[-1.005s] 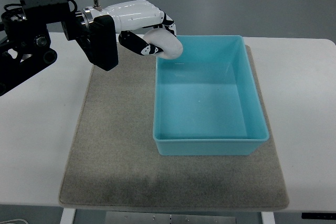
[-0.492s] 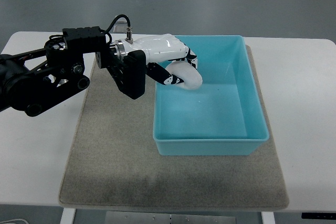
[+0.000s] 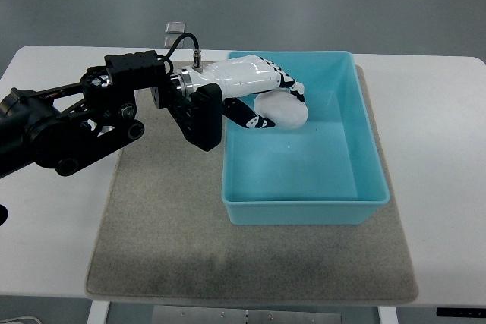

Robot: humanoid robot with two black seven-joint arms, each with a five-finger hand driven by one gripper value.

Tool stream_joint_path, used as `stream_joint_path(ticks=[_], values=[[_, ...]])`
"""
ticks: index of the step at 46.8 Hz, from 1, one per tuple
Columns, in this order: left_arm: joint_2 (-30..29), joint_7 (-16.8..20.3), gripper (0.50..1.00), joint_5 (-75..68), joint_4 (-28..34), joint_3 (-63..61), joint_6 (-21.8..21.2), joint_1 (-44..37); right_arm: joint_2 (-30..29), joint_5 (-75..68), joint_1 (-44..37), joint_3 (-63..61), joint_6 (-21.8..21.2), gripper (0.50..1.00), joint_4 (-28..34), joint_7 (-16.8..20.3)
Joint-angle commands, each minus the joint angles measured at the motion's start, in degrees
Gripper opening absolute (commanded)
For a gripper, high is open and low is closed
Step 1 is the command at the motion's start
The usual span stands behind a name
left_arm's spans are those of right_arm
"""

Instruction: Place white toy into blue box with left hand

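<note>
Top view, the only view. Left hand reaches in from the picture's left, over the far part of the left wall of the blue box, fingers curled around the white toy; the toy sits under the palm, inside the box's outline toward its far-left corner, and whether it is already touching the floor of the box or hanging above it cannot be told from this steep angle. Right hand not visible. Risks, as judged: if the fingers let go while the toy is high, it may bounce or roll, though the walls look tall enough to contain it; the black wrist block sits just at the left wall, so a further drop or a sideways pull-out could catch the rim and drag the light box across the grey mat. A finger hooked under the toy on opening could flick it. Room: the box interior is open to the right and toward the near wall, nothing else in it. The mat lies on the white bench, with bare margin on all sides but the near one; up and back to the left is the clear exit.
</note>
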State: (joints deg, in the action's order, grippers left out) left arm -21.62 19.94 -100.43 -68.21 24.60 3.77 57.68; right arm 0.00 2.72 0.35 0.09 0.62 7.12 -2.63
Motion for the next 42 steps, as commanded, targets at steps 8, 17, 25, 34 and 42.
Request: stream_joint_path(ticks=[8, 17, 25, 34, 42], values=[[-0.5, 0.1, 0.994, 3.5, -0.3, 0.3, -0.2, -0.1, 0.0, 0.0, 0.0, 0.0, 0.0, 0.936, 0.0, 0.0], [-3.0, 0.1, 0.996, 25.6, -0.1, 0.5, -0.1, -0.1, 0.0, 0.0, 0.0, 0.0, 0.0, 0.936, 0.0, 0.0], [-6.1, 0.0, 0.999, 45.7, 0.0, 1.2, 1.1, -0.1, 0.0, 0.0, 0.0, 0.0, 0.0, 0.936, 0.0, 0.0], [-10.8, -0.4, 0.999, 59.2, 1.1, 2.7, 5.6, -0.6, 0.0, 0.0, 0.0, 0.0, 0.0, 0.936, 0.0, 0.0], [-12.9, -0.8, 0.999, 65.4, 6.2, 7.1, 14.5, -3.3, 0.0, 0.0, 0.0, 0.0, 0.0, 0.936, 0.0, 0.0]])
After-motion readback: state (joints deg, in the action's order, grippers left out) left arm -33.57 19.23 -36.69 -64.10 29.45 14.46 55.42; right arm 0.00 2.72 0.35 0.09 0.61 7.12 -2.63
